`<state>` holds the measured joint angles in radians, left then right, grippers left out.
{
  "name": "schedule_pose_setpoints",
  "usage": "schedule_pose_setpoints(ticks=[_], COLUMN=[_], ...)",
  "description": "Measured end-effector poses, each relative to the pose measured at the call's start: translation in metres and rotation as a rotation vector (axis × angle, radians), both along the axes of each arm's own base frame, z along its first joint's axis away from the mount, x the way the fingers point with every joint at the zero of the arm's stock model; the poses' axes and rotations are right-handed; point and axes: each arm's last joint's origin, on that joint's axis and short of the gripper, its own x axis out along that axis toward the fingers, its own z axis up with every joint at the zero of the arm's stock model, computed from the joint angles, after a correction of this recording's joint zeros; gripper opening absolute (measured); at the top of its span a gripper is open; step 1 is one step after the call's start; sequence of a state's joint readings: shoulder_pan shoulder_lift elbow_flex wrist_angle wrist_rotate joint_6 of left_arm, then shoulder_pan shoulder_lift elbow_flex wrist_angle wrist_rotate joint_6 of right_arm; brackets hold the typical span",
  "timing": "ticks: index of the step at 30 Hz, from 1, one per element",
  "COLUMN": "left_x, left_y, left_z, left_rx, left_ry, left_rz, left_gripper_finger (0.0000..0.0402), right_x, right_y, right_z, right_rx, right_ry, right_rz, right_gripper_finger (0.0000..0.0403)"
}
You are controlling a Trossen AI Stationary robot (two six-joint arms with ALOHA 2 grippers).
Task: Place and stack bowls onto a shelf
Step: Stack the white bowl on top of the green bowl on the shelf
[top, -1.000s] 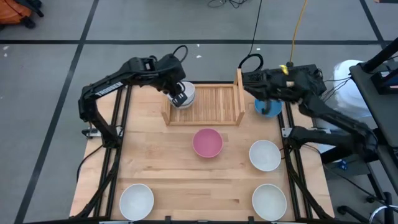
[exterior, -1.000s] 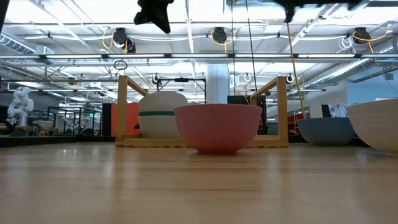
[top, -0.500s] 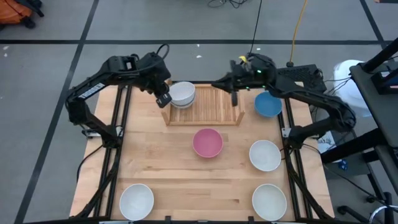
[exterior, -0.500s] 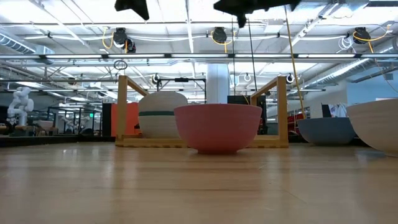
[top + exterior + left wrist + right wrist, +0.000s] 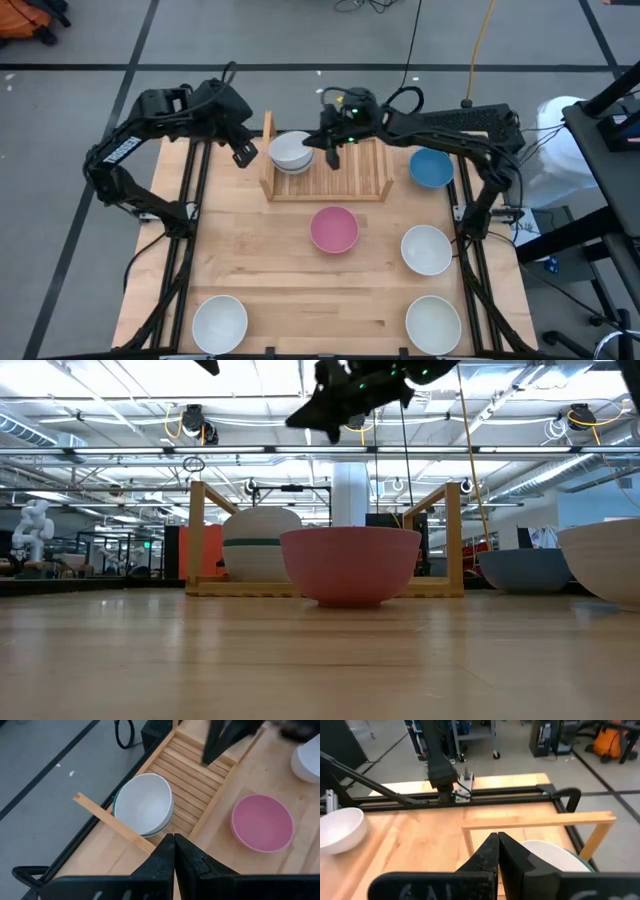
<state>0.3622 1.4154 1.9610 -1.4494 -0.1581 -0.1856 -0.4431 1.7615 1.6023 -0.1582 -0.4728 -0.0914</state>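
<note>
A stack of bowls point(image 5: 292, 152), white on top with a teal rim showing lower down point(image 5: 144, 804), stands on the slatted base at the left end of the wooden shelf point(image 5: 345, 170). My left gripper point(image 5: 243, 152) is shut and empty, just outside the shelf's left side board. My right gripper point(image 5: 330, 152) is shut and empty, raised above the shelf beside the stack, and it also shows in the low view point(image 5: 325, 410). A pink bowl point(image 5: 333, 229) rests on the table in front of the shelf. A blue bowl point(image 5: 432, 167) rests to the shelf's right.
Three white bowls rest on the table: one at the right point(image 5: 426, 249), one at the near right point(image 5: 433, 323) and one at the near left point(image 5: 219, 323). The shelf's two upright side boards point(image 5: 267, 150) point(image 5: 385, 165) flank its slatted base.
My left gripper has drawn back from the bowl stack toward the table's left edge, past the shelf's left board. My right gripper has swept from above the blue bowl toward the table's left, over the shelf, to beside the stack. No bowl has moved.
</note>
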Motion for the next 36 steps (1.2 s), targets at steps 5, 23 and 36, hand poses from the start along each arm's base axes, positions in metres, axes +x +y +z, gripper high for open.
schedule_pose_setpoints(ticks=[5,23,36], left_x=[-0.011,-0.017,-0.017], left_y=[-0.003,-0.005,-0.005], left_z=[0.004,0.004,0.004], left_rx=[0.008,0.014,0.014], left_ry=[-0.002,0.027,0.027], left_rz=[0.007,-0.008,-0.009], left_gripper_finger=[0.0005,0.0005,0.0005], right_x=[0.019,0.041,0.038], right_y=[-0.009,-0.023,-0.012], right_z=[-0.031,-0.089,-0.111], right_rx=[0.027,0.031,0.046], right_ry=[0.057,0.17,0.209], right_rz=[-0.001,-0.042,-0.025], right_gripper_finger=[0.0,0.0,0.0])
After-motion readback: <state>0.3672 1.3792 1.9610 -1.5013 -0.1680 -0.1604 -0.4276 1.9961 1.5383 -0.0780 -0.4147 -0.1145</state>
